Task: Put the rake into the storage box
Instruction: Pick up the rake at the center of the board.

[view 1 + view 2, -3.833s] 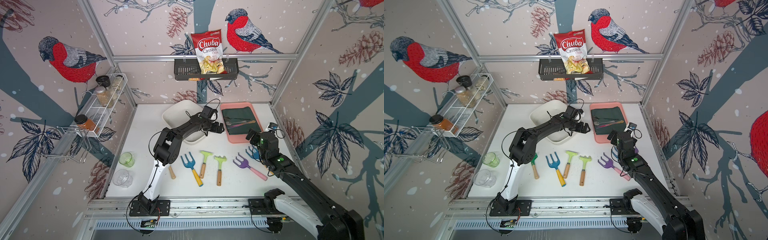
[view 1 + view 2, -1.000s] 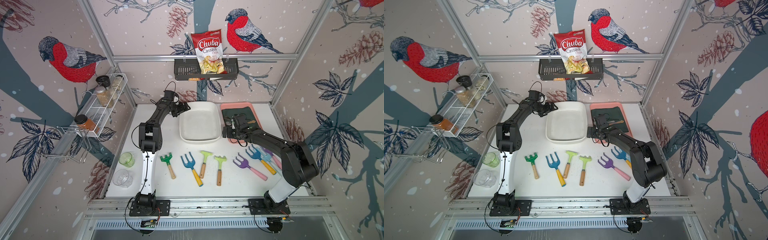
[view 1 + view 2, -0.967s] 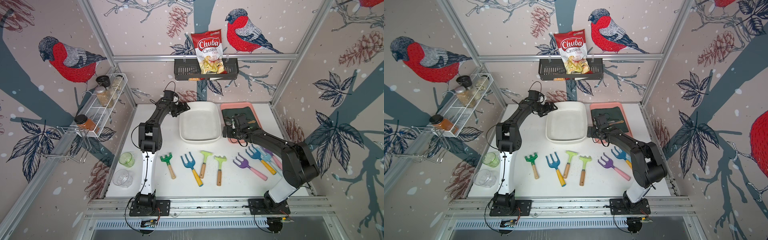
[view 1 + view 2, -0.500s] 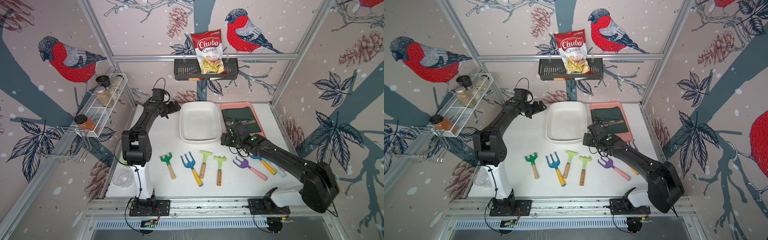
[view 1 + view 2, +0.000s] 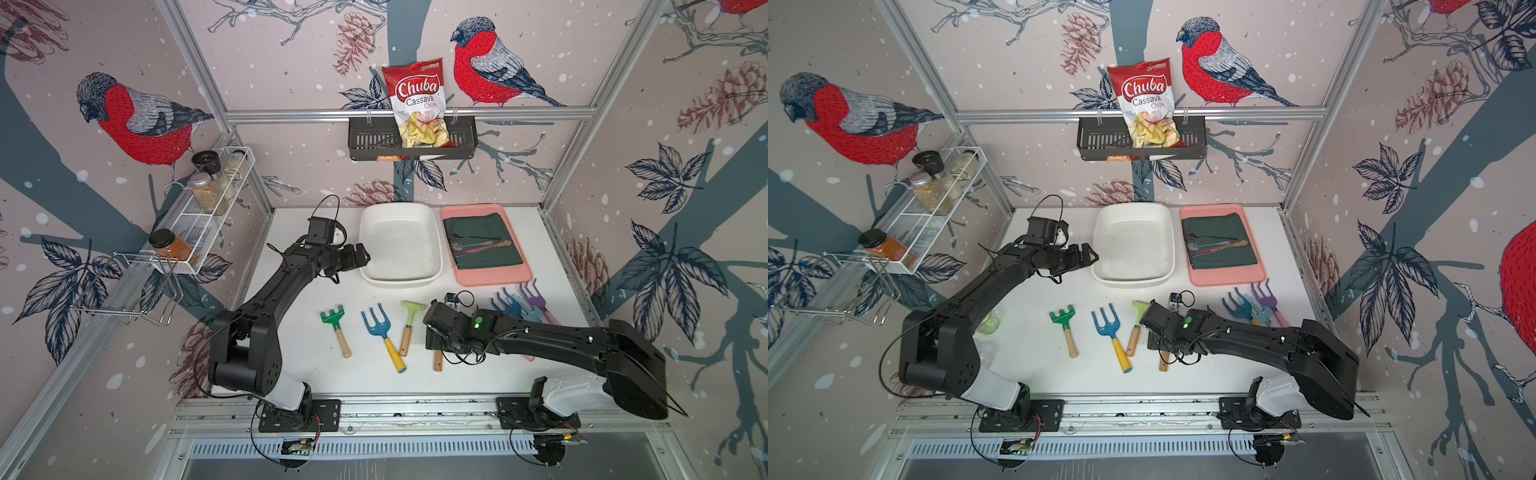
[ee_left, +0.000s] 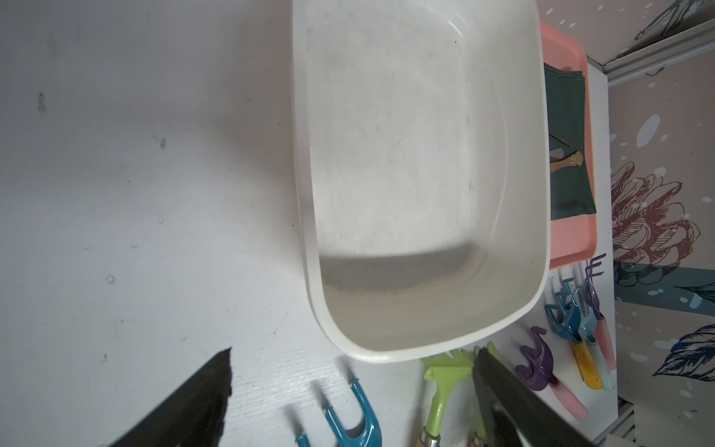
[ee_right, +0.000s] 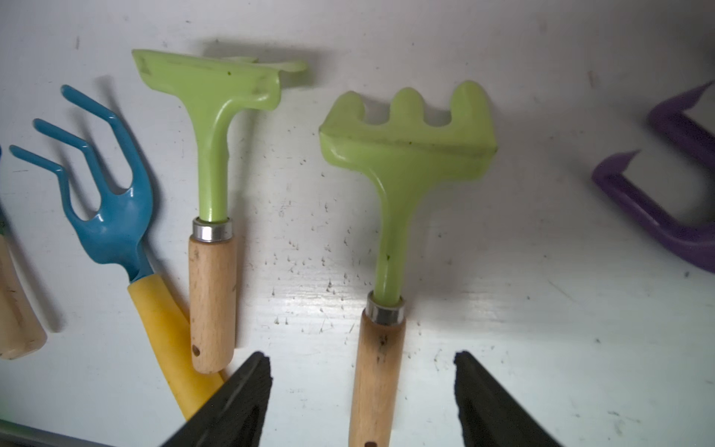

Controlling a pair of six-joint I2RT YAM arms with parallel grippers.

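Both arms had slid toward 6 o'clock since half a second earlier. The right gripper (image 7: 360, 362) had left the box's near corner and settled over the tool row. The left gripper (image 5: 364, 258) had dropped along the box's 9 o'clock side, jaws spread and empty.

The step in hand was the grasp. The light green rake (image 7: 406, 143) lay flat on the white table (image 5: 307, 374), about 5 o'clock of the empty storage box (image 5: 401, 243), tines toward 12. The right jaws stood apart on either side of its wooden handle, not yet touching it.

Next, it seemed, they needed to close squarely on that handle, lift clear of the light green hoe (image 7: 211, 85) at its 9 o'clock, and carry toward 11 into the box.

The tabletop looked scuffed and speckled. A pink tray (image 5: 494, 279) sat at the box's 3 o'clock, and bird-patterned walls enclosed the cell, with a black basket (image 5: 370, 141) at 12 and a wire rack (image 5: 195, 237) at 10
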